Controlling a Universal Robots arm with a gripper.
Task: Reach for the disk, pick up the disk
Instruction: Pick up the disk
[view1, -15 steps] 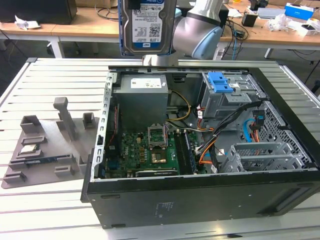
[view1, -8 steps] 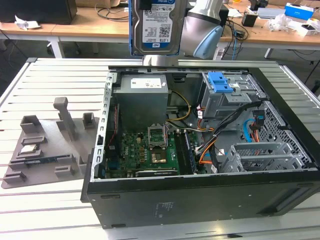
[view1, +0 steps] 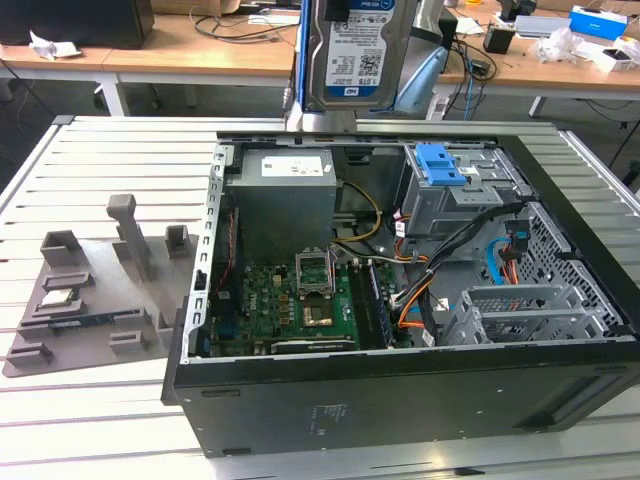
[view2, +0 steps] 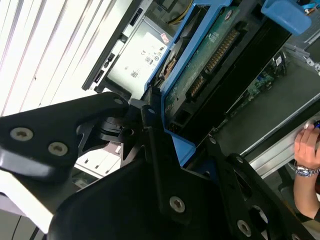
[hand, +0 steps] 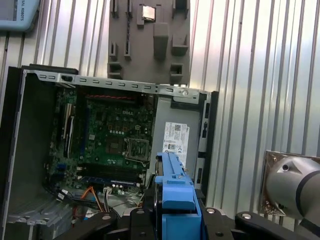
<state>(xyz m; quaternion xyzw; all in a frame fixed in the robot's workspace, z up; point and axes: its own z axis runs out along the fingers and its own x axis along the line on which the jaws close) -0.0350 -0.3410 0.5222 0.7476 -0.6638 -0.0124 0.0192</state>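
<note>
disk (view1: 356, 50) aloft, open computer case (view1: 400, 405) below

The exterior view looks slantwise down across the surface (view1: 100, 170) onto the open computer case (view1: 400, 400). The first wrist view faces straight down on it; the second wrist view hugs the gripper (view2: 180, 126) and disk (view2: 210, 55). All share the power supply (view1: 285, 200).
</note>
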